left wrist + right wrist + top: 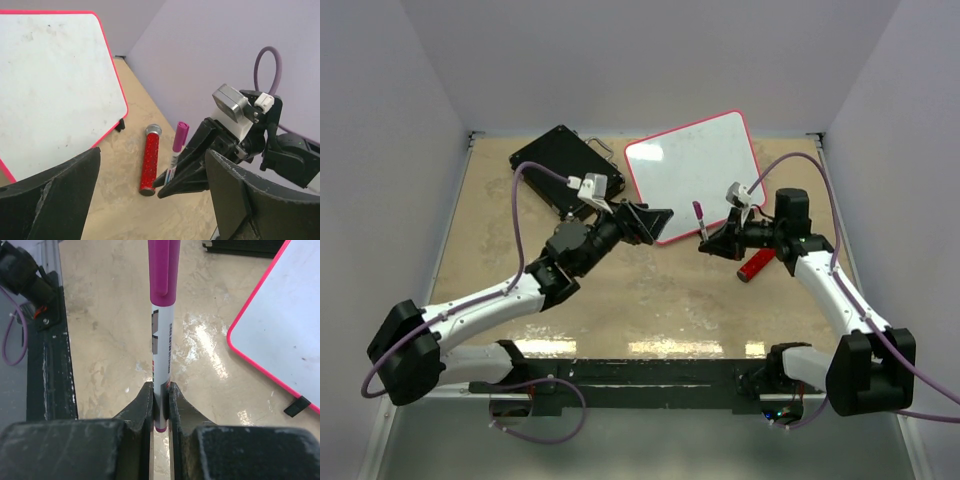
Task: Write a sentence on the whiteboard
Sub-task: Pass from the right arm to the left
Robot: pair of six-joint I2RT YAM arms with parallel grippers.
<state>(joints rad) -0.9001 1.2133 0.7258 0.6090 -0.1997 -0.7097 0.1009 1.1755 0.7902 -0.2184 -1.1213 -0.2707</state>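
Observation:
The whiteboard (695,165), white with a red-pink rim, lies at the back centre of the table. Its face (50,85) shows only faint smudges, and no sentence is visible on it. My right gripper (705,245) hovers just off the board's near right corner, shut on a capped marker (162,315) with a pink-purple cap and a white barrel, which points upward. My left gripper (655,225) stands open with nothing between its fingers, facing the marker (179,142) from the left, by the board's near edge.
A red glittery cylinder (757,264) lies on the table beside the right gripper, near the board's corner (290,325). A black hard case (560,160) sits at the back left, beside the board. Grey walls enclose the table.

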